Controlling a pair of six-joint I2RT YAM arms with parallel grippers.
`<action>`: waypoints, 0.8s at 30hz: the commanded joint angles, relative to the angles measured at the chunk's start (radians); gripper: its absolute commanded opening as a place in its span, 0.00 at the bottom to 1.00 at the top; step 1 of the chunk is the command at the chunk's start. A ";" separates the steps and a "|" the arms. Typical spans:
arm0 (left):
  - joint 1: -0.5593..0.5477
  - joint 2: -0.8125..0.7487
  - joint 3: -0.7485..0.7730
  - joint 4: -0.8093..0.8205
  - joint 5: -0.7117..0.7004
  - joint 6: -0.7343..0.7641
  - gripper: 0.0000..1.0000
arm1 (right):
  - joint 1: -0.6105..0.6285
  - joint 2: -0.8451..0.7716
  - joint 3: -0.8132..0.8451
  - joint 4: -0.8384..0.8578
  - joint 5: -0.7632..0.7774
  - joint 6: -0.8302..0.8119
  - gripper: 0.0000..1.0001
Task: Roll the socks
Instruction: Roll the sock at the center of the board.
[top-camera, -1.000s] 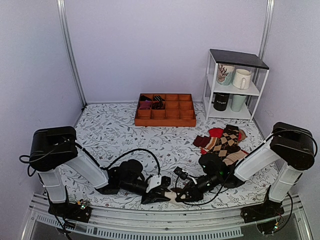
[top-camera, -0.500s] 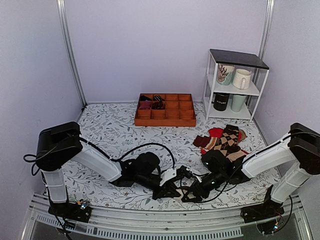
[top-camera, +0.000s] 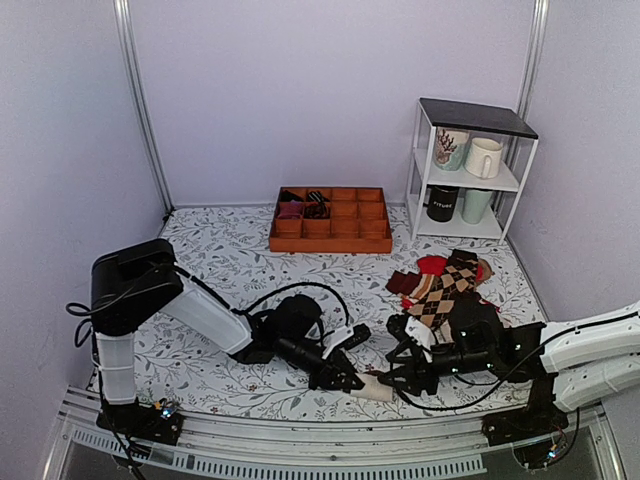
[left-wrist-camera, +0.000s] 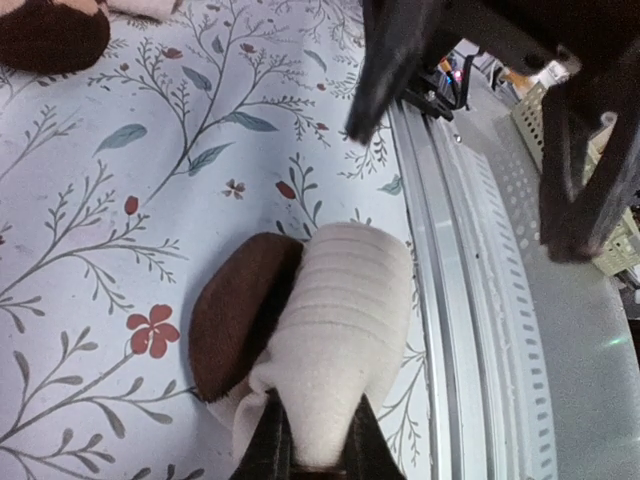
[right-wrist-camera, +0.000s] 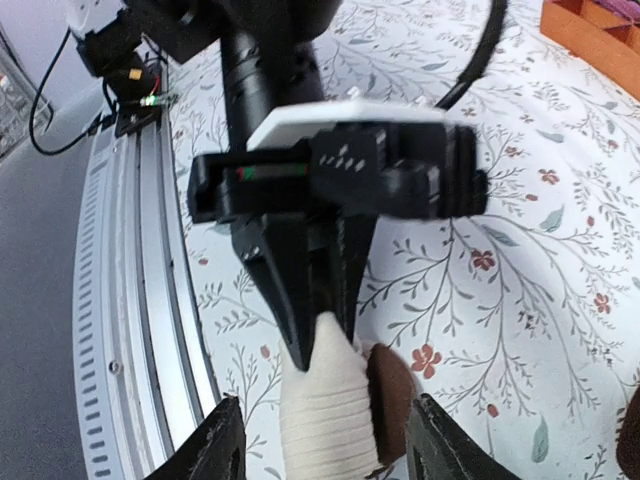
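Hugging the table (left-wrist-camera: 120, 200) edge, socks (left-wrist-camera: 335, 330) sit clamped in the left hand (left-wrist-camera: 315, 455) (right hand (right-wrist-camera: 330, 440) apart).

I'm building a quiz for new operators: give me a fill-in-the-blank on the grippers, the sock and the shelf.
The left gripper is ___ on the sock.
The right gripper stands ___, a finger on either side of the sock.
The shelf holds ___ mugs.
Missing words: shut; open; four.

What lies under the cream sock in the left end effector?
The sock rests on the floral tablecloth, its dark brown toe showing at one side. Anything rolled inside is covered.
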 joint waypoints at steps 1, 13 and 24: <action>0.004 0.127 -0.077 -0.377 -0.063 -0.036 0.00 | 0.066 0.051 -0.018 0.061 0.041 -0.074 0.56; 0.005 0.146 -0.059 -0.389 -0.047 -0.017 0.00 | 0.116 0.237 0.031 0.091 0.116 -0.128 0.59; 0.008 0.149 -0.049 -0.378 -0.037 -0.008 0.00 | 0.116 0.341 0.070 0.064 0.079 -0.095 0.29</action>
